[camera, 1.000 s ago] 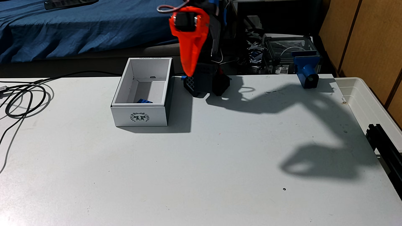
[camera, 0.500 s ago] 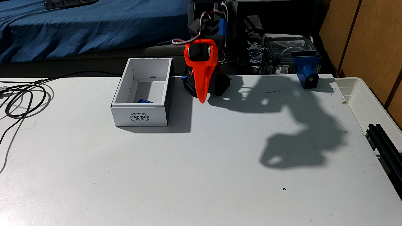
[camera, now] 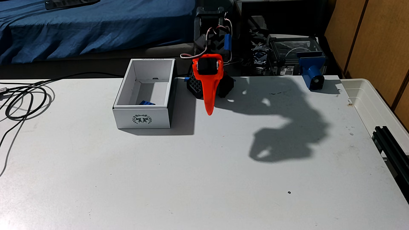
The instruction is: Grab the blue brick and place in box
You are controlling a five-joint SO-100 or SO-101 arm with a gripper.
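Observation:
The white box (camera: 155, 118) stands at the back left of the table, its wreath emblem facing the camera. Inside it, against the near wall, lies the blue brick (camera: 146, 102), with only its top showing above the rim. My orange gripper (camera: 209, 113) hangs to the right of the box, in front of the black arm base (camera: 194, 86), and points down at the table. Its fingers taper into one closed wedge with nothing between them. It is clear of both the box and the brick.
A blue clamp-like bracket (camera: 312, 74) sits at the back right edge. A translucent white tray (camera: 363, 95) and a black rail (camera: 391, 146) line the right side. Black cables (camera: 24, 99) coil at the left. The arm's shadow falls across the right half of the table.
The gripper has swung from high beside the box down and to the right, in front of the arm base. The brick in the box has not moved.

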